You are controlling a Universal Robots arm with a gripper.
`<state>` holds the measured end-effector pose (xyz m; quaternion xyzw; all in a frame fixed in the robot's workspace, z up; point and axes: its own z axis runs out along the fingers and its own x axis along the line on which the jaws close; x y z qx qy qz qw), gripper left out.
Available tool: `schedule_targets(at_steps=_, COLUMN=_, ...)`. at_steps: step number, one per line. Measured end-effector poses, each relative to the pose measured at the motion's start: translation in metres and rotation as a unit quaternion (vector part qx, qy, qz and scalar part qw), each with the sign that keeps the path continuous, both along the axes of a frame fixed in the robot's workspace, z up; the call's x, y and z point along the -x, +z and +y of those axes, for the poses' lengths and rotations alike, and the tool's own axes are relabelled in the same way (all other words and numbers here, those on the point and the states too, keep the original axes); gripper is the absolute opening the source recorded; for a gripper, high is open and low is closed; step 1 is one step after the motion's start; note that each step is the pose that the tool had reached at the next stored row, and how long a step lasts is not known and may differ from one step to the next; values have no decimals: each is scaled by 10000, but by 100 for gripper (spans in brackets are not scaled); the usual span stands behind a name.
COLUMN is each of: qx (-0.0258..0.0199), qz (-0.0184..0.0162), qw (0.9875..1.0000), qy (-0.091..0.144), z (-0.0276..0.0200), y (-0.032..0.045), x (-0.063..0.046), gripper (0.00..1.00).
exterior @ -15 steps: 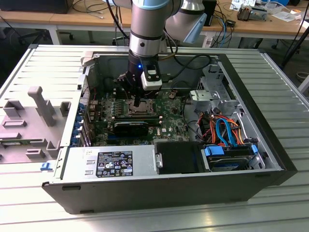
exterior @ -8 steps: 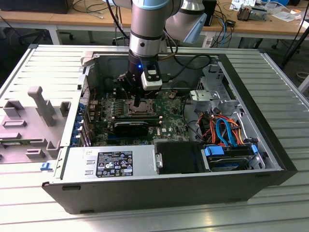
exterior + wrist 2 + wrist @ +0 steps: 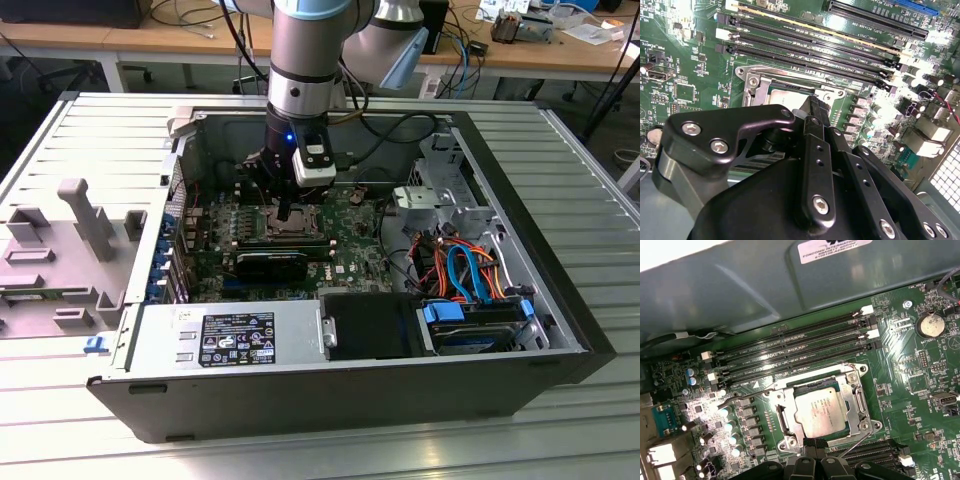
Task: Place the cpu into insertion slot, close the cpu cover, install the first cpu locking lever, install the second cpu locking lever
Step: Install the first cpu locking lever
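cpu [image 3: 819, 410] seated, cpu cover [image 3: 860, 401] down | fingers [image 3: 812, 445] clenched beside unlatched locking lever [image 3: 858, 442] | risk — lever slips, springs back

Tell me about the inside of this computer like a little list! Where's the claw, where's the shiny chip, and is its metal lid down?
claw: low over the green board, tips at the socket's edge, looks shut, holding nothing
cpu: lying flat in the insertion slot
cpu cover: down, framing the chip
first wire lever: sticks out sideways from the socket
second wire lever: slants up beside the claw
memory slots: long, black, beside the socket
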<state>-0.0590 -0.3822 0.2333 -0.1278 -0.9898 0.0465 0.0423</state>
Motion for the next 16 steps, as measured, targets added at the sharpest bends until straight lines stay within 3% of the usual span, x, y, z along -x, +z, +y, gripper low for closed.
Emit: schedule_targets(at_steps=16, qx=0, qz=0, qw=10000, qy=58, z=0, y=0, x=0, gripper=11)
